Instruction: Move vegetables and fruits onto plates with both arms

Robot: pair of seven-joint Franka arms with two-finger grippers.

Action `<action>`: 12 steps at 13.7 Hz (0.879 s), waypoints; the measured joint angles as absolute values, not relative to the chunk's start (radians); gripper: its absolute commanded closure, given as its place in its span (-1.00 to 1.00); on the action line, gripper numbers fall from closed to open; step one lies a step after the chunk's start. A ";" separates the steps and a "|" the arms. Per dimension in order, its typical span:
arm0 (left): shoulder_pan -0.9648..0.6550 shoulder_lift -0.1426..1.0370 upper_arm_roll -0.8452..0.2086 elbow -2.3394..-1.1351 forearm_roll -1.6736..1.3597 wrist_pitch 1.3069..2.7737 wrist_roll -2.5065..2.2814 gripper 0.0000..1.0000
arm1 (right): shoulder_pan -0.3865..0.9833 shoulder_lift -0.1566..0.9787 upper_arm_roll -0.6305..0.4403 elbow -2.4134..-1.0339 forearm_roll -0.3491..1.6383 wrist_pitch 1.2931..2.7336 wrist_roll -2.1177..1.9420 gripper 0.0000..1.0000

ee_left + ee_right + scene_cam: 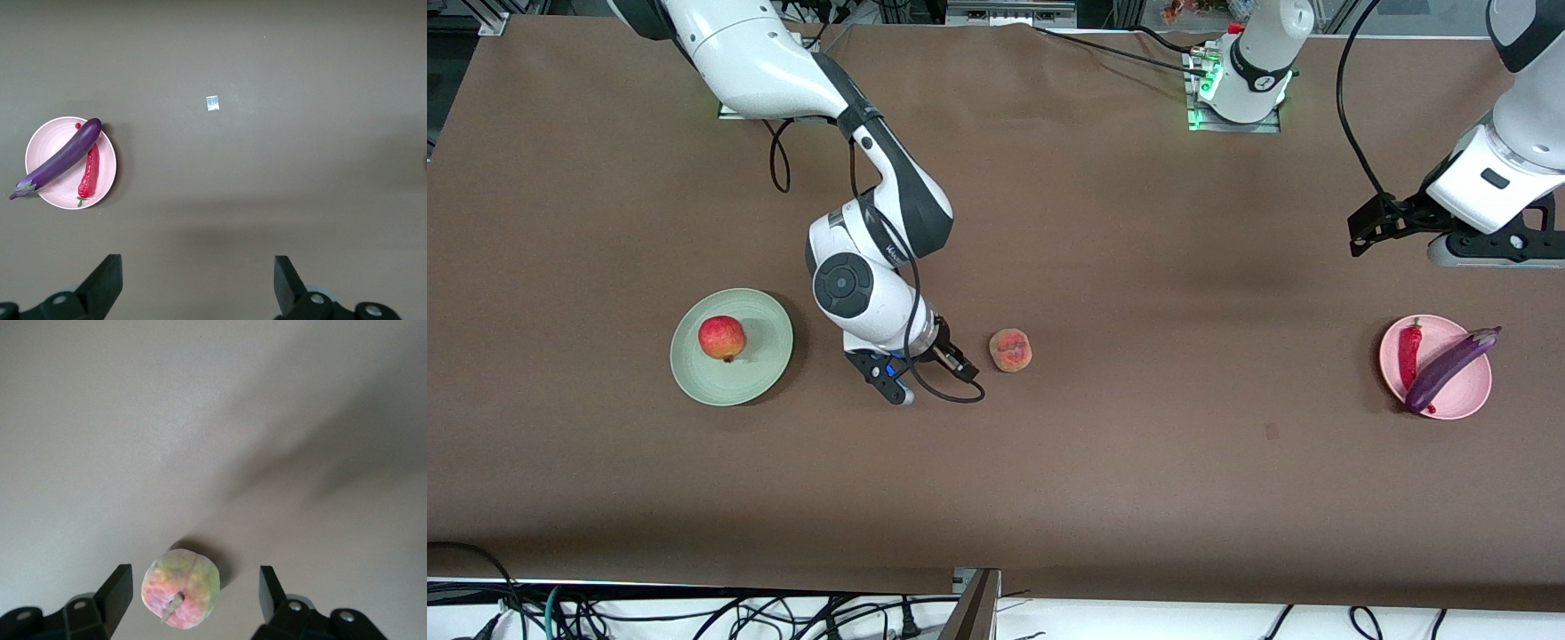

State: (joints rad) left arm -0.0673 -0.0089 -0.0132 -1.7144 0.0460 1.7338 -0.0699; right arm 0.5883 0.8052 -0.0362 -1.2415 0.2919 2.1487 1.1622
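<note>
Front view is showing the right end effector [925, 369] hanging low over the brown counter [1138, 462] just beside the pale yellow-pink creased peach [1010, 350], and in the right wrist view its black fingers [119, 590] are standing spread with the peach [181, 588] between them, not yet touching. That round fruit is probably going to feel light but soft and easily bruised, so taking it gently across its widest middle seems best. The red-orange round fruit [722, 338] is sitting on the pale green round plate [769, 369], while the long glossy purple eggplant [1449, 358] and curved red chili pepper [1409, 351] are lying on the pink round plate [1467, 400]. The left end effector [198, 283] is waiting open above the counter near that plate
</note>
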 measured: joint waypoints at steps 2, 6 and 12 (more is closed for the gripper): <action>-0.067 -0.009 -0.014 -1.714 0.046 1.733 -0.070 -1.00 | 0.590 0.806 -0.036 -1.242 0.292 2.149 1.164 -0.70; -0.068 -0.009 -0.017 -1.714 0.046 1.728 -0.070 -1.00 | 0.591 0.807 -0.036 -1.242 0.292 2.153 1.170 -0.72; -0.068 -0.009 -0.017 -1.714 0.046 1.728 -0.070 -1.00 | 0.596 0.808 -0.036 -1.242 0.292 2.162 1.175 -0.83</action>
State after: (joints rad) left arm -0.0685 -0.0089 -0.0166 -1.7143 0.0460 1.7276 -0.0704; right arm 0.5957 0.8083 -0.0359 -1.2419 0.2921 2.1618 1.1747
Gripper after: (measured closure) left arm 0.000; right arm 0.110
